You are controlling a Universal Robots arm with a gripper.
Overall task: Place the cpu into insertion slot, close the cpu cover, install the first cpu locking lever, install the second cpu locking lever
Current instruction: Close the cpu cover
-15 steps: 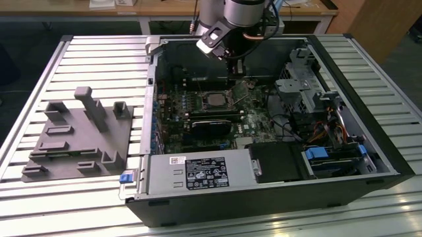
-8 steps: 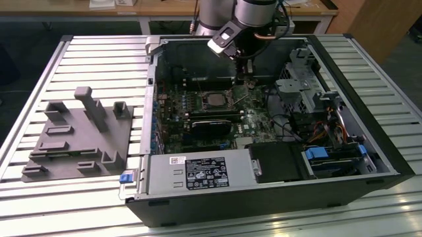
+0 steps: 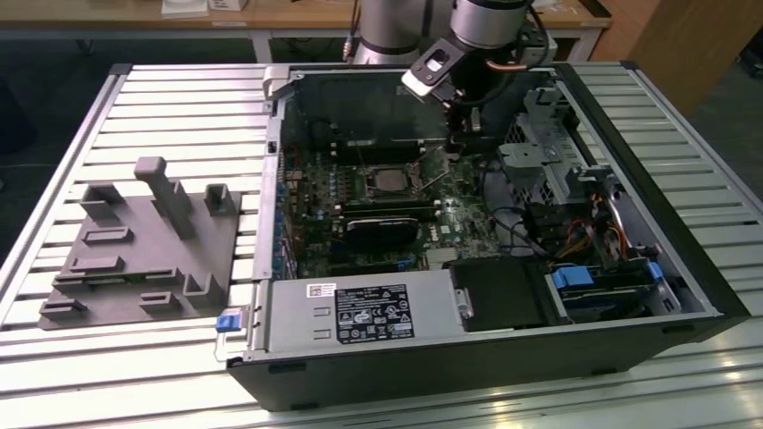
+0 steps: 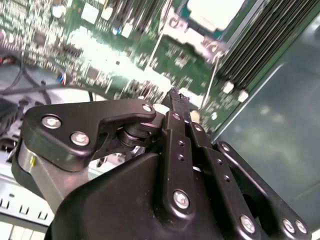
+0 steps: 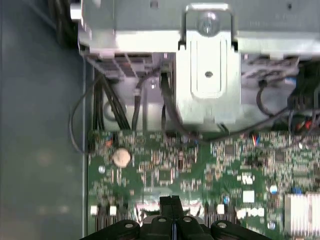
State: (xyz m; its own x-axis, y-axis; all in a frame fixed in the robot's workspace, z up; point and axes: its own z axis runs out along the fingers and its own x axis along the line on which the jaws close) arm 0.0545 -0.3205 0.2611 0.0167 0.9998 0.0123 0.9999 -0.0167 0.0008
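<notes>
The small flat silver-grey cpu (image 3: 388,180) was seen under the thin silvery metal cpu cover (image 4: 194,38), and beside that cover the black gripper (image 4: 175,96), fingers pressed together on nothing, was judged to need slow pushing on the thin wire lever (image 4: 211,80).

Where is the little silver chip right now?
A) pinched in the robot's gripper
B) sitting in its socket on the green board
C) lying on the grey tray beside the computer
B: in the second wrist view the chip lies in the socket on the green board, while the gripper beside it is shut with nothing between its fingers.
</notes>
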